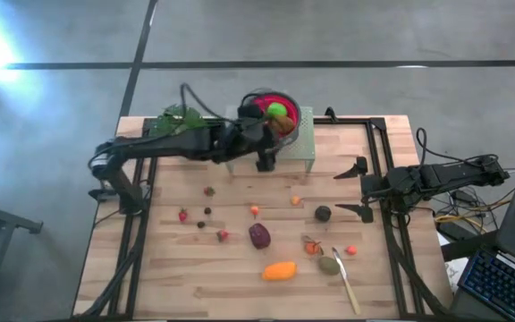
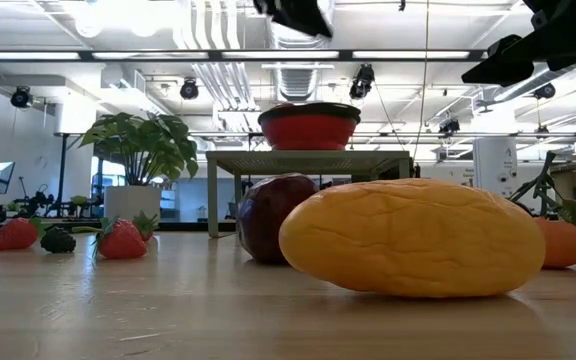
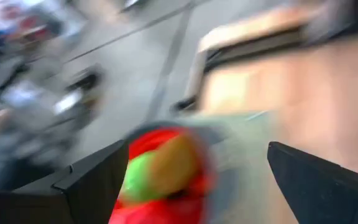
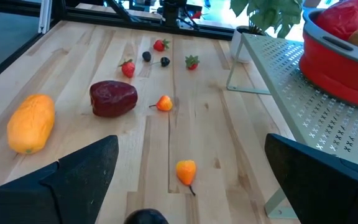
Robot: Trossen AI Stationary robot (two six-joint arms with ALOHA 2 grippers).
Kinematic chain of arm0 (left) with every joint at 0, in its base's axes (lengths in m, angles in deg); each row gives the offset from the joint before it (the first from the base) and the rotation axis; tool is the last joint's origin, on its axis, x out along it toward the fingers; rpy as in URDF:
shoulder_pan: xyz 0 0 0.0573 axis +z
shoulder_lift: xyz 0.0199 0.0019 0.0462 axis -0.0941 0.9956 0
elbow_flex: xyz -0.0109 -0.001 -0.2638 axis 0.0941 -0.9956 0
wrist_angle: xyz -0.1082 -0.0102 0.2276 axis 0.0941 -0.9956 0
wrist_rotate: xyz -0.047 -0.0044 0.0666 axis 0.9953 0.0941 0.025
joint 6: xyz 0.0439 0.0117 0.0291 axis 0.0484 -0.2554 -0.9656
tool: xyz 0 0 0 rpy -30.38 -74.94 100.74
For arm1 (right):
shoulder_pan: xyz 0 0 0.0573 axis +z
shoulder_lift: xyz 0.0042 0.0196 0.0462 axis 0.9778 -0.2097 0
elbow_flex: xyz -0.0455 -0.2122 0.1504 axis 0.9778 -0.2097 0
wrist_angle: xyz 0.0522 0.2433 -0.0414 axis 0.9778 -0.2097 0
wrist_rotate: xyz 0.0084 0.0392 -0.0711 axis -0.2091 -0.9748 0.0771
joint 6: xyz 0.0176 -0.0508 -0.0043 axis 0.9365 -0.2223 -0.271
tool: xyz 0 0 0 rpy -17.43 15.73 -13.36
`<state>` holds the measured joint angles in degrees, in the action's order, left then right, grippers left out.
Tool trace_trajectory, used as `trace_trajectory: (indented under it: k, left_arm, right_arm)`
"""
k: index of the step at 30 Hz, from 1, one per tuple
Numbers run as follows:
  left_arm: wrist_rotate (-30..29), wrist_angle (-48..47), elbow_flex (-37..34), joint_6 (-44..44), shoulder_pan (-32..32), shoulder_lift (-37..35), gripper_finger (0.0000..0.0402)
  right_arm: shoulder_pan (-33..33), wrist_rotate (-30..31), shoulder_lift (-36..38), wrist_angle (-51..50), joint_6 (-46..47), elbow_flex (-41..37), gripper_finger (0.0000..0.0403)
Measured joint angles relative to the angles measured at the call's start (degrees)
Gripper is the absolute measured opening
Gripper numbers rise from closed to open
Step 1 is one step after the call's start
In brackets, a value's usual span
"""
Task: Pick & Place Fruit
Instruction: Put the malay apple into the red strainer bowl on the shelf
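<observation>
A red bowl (image 1: 286, 100) stands on a grey perforated rack (image 1: 300, 148) at the far middle of the table; a green apple (image 1: 277, 112) and an orange-brown piece (image 1: 286, 126) lie in it. My left gripper (image 1: 262, 139) hangs open over the near left edge of the bowl and holds nothing; its wrist view is blurred, with the bowl (image 3: 166, 180) between the fingers. More fruit lies loose on the table: an orange oval (image 1: 279, 270), a maroon one (image 1: 259, 235), a dark one (image 1: 323, 213), a brown-green one (image 1: 329, 265) and small red and orange berries (image 1: 183, 215). My right gripper (image 1: 358, 190) waits open at the right edge.
A leafy potted plant (image 1: 181, 116) stands at the far left, beside the rack. A slim pale utensil (image 1: 345, 279) lies near the front right, next to the brown-green fruit. Black rails (image 1: 384, 179) run along the table's left and right sides. Bare wood lies at the front left.
</observation>
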<state>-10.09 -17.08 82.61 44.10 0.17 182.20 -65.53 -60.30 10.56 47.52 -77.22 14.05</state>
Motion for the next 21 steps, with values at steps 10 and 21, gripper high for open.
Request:
trace_trajectory:
  k: [10,21]
  left_arm:
    - [11.7,11.5,-19.4,8.9,-6.5,-14.6,0.0387]
    - [20.2,41.5,-47.5,15.9,-11.5,-25.6,0.0388]
  right_arm:
    - [0.0,0.0,0.0,0.0,0.0,0.0,0.04]
    - [0.0,0.0,-0.1,3.8,1.6,0.1,0.04]
